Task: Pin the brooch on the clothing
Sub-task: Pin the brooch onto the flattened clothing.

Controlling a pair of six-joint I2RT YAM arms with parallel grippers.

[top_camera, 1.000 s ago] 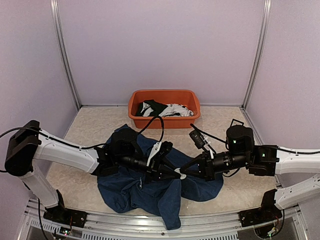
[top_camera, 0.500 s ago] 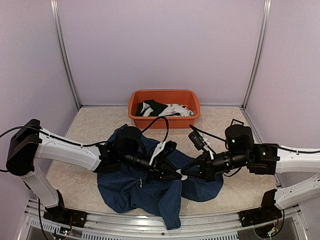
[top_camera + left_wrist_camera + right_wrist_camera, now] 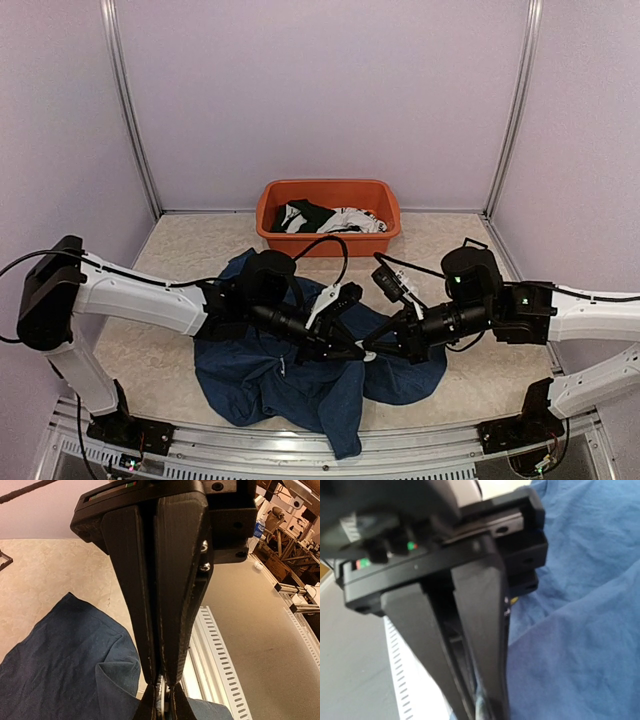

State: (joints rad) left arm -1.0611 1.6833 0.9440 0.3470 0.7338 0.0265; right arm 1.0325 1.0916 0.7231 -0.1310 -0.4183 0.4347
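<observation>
The left arm still holds the left gripper [image 3: 350, 346] tip to tip with the right gripper [image 3: 376, 350] above the crumpled navy T-shirt [image 3: 270, 375] on the table [image 3: 180, 260]. The left fingers pinch a small silvery brooch [image 3: 162, 700]. The right gripper is pressed together, and I cannot tell whether it holds anything.
</observation>
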